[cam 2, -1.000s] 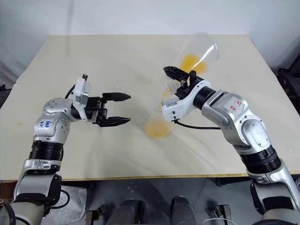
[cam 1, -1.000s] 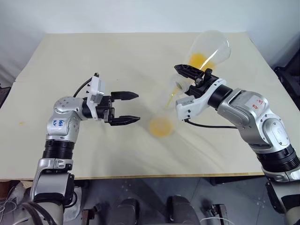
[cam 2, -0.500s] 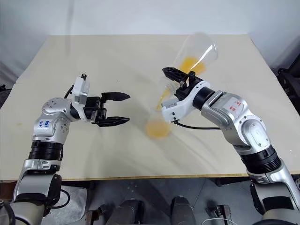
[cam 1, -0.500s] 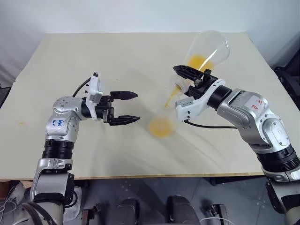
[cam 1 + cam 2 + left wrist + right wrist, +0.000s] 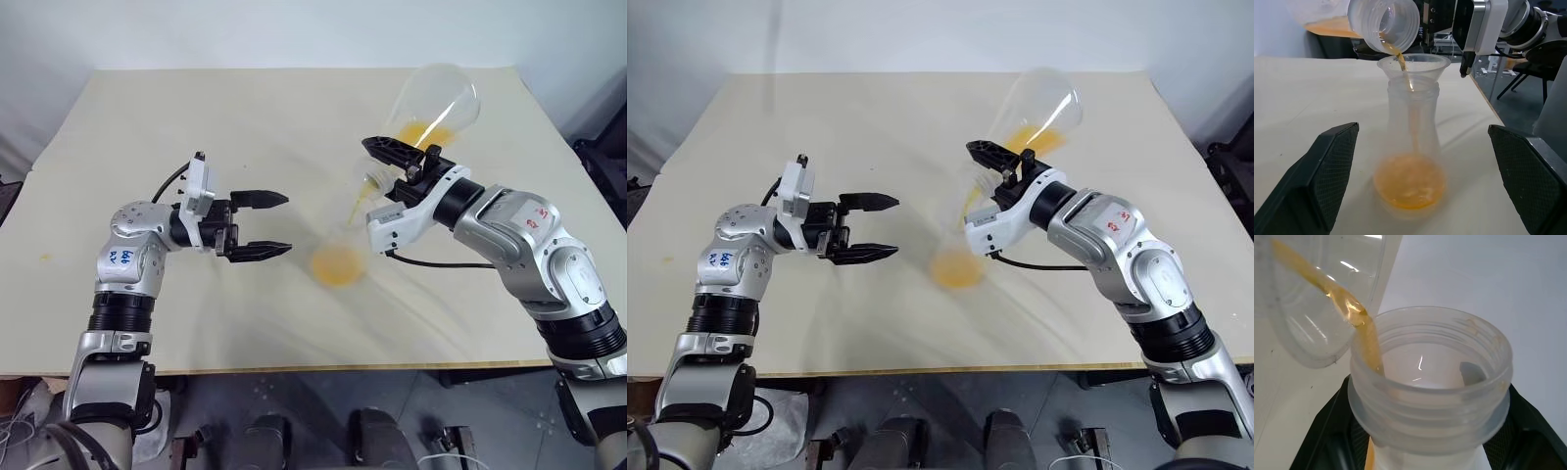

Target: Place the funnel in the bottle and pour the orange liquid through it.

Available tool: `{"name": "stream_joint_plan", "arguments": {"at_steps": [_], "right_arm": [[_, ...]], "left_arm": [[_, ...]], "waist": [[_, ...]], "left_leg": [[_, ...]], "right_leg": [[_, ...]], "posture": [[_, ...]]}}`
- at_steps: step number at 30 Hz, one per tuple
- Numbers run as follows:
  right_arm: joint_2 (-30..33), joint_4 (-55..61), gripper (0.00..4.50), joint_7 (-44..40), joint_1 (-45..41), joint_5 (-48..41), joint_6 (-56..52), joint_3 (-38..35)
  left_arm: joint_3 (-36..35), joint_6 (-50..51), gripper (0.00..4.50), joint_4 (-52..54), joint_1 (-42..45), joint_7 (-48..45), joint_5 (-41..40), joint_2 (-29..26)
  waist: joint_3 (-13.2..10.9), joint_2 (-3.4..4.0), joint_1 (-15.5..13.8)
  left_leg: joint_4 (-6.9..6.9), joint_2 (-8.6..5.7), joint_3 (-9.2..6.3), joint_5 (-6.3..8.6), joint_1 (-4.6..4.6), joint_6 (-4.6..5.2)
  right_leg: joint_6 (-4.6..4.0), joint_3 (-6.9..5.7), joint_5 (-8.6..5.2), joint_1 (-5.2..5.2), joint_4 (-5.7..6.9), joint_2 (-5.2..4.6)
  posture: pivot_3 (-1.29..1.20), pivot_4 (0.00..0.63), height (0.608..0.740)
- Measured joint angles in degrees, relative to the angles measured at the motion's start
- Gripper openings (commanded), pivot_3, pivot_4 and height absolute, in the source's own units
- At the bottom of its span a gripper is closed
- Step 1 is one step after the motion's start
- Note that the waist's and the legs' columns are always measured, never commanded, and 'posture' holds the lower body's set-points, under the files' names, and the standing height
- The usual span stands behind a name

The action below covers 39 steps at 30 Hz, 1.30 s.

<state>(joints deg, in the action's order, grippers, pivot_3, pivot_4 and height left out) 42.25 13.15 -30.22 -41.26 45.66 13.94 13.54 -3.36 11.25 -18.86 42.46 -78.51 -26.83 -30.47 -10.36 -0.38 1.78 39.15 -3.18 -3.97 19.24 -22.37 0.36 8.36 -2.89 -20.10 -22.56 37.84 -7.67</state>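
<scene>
The bottle stands upright mid-table with the small clear funnel seated in its neck. My right gripper is shut on the neck of a larger clear flask, holding it tilted with its mouth over the funnel. A thin stream of orange liquid runs from that mouth into the funnel. More of it pools in the bottle's base, and some remains in the flask. My left gripper hangs open just left of the bottle, not touching it.
The pale table has bare surface on all sides of the bottle. Its right edge lies close behind the bottle in the left wrist view, with a dark chair beyond it. Dark gear stands off the right side.
The orange liquid keeps running into the funnel. Neither gripper has moved, and the flask holds its tilt.
</scene>
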Motion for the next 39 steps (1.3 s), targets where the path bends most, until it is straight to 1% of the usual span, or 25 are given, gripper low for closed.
{"name": "stream_joint_plan", "arguments": {"at_steps": [39], "right_arm": [[0.01, 0.0, 2.46, 0.0, -0.47, 0.49, 2.39, 0.0]], "left_arm": [[0.0, 0.07, 4.5, 0.01, 0.01, 0.04, 0.0, 0.13]], "waist": [[0.0, 0.0, 0.01]], "left_leg": [[0.0, 0.0, 0.0, 0.0, 0.0, 0.0]], "right_leg": [[0.0, 0.0, 0.0, 0.0, 0.01, 0.0]], "posture": [[0.0, 0.15, 0.74]]}}
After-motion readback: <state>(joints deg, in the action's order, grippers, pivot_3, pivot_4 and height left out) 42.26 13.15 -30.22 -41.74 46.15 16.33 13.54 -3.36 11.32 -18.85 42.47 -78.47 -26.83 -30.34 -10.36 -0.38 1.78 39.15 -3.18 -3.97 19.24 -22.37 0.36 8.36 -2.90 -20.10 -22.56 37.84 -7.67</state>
